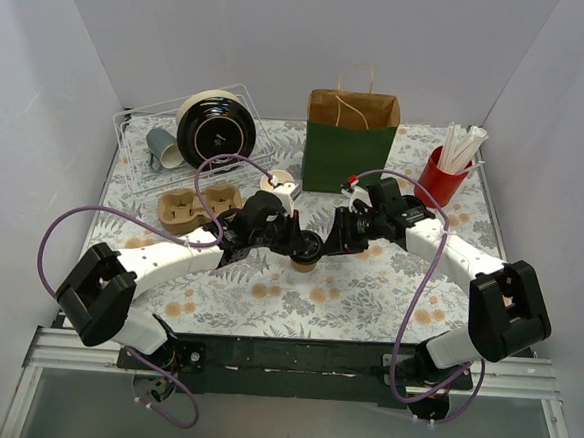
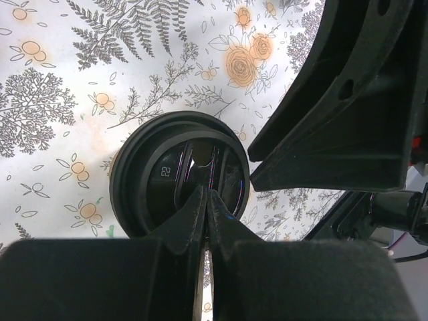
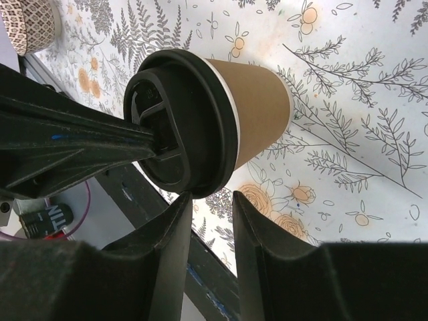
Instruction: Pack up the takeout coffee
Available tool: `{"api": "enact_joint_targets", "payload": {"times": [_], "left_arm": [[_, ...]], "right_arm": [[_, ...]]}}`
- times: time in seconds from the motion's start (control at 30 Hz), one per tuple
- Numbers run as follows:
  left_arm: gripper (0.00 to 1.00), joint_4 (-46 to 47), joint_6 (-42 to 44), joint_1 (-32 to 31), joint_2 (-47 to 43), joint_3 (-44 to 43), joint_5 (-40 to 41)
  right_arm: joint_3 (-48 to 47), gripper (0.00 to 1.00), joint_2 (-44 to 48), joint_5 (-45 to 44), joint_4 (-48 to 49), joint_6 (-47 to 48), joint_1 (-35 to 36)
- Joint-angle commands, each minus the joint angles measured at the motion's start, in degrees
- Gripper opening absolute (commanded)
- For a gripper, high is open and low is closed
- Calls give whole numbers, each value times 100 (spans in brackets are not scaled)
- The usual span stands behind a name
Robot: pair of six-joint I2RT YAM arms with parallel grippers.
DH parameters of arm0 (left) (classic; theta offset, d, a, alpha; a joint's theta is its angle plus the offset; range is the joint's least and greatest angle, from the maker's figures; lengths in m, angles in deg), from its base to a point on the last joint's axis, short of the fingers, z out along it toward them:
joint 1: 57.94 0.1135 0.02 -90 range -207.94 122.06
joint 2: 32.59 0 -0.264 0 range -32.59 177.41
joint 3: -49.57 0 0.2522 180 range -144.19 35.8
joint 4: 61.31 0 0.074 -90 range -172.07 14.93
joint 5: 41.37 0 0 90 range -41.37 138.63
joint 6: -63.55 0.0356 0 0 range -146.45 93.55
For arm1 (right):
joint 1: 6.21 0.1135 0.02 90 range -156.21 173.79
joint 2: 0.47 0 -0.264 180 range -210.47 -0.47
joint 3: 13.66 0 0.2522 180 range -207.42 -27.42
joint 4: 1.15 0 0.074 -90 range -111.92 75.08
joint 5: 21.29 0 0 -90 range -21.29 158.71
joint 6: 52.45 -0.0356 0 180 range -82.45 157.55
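The left jaws are pressed together with nothing between them. Their fingertips (image 2: 198, 204) rest on top of the black lid (image 2: 150, 175), near its sip slot. The right jaws are narrowly parted and hold nothing. Their tips lie just beside the lid's rim, set too close together to take the cup.

The takeout coffee (image 3: 257, 107) stands upright in the middle of the desk (image 1: 366, 304), between the two arms, with its lid on.

The step looks like steadying or seating the lid before a grasp. The left push should go straight down, since a sideways shove could tip so short a cup. The right jaws would need to widen a good deal, then close on the kraft wall below the lid rim, firmly but without crushing the paper.

The green-and-brown paper bag (image 1: 350, 143) stands open at the far edge, and its looped handles could snag a cup coming over the top. A lidless cup (image 1: 279, 185) sits between the coffee and the bag, slightly left, close to the lifting path. A cardboard carrier (image 1: 197, 210) lies toward the left edge. A wire dish rack with a grey mug (image 1: 162, 147) fills the far-left corner. A red cup of white sticks (image 1: 440, 177) stands near the far-right corner, well clear.
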Motion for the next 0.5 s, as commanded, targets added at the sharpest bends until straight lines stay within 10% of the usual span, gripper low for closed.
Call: {"api": "enact_joint_targets", "payload": {"times": [0.0, 0.47], "left_arm": [[0, -43, 64, -14, -28, 210, 181], [0, 150, 29, -14, -46, 649, 269]], "right_arm": [[149, 38, 34, 203, 418, -152, -8], [1054, 15, 148, -271, 1008, -477, 0]]}}
